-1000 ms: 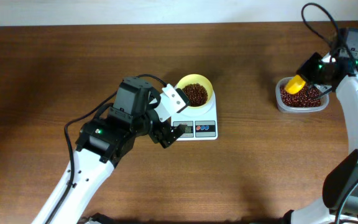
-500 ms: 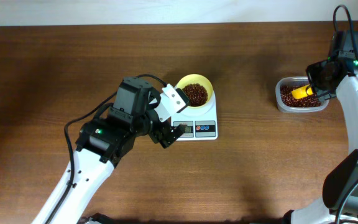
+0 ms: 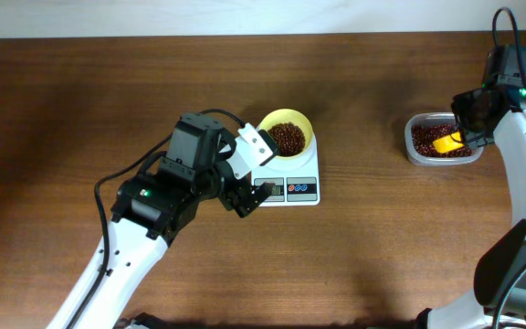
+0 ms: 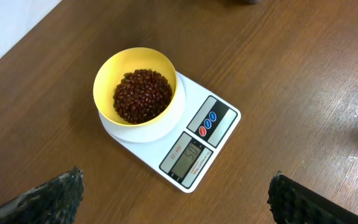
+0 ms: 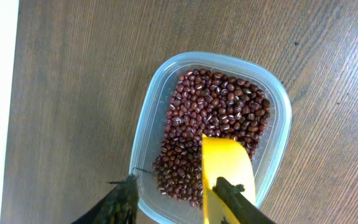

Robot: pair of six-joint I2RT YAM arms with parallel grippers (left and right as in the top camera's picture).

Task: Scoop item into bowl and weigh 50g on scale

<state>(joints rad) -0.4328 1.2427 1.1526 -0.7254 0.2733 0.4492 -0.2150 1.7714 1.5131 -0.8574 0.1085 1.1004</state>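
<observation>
The pale-yellow bowl stands on the white scale and holds a heap of reddish-brown beans. In the left wrist view the bowl, its beans and the scale show clearly, and the display reads about 50. My left gripper is open and empty, above the left edge of the scale. My right gripper is open over the clear tub of beans. The yellow scoop lies in the tub by the right finger.
The clear tub with the scoop sits near the table's far right edge, under my right arm. Bare wooden table lies between the scale and the tub. A pale wall runs along the back edge.
My right gripper carried the yellow scoop from above the tub's left side down into the tub. The scoop now rests further right among the beans. The left arm has not moved.
</observation>
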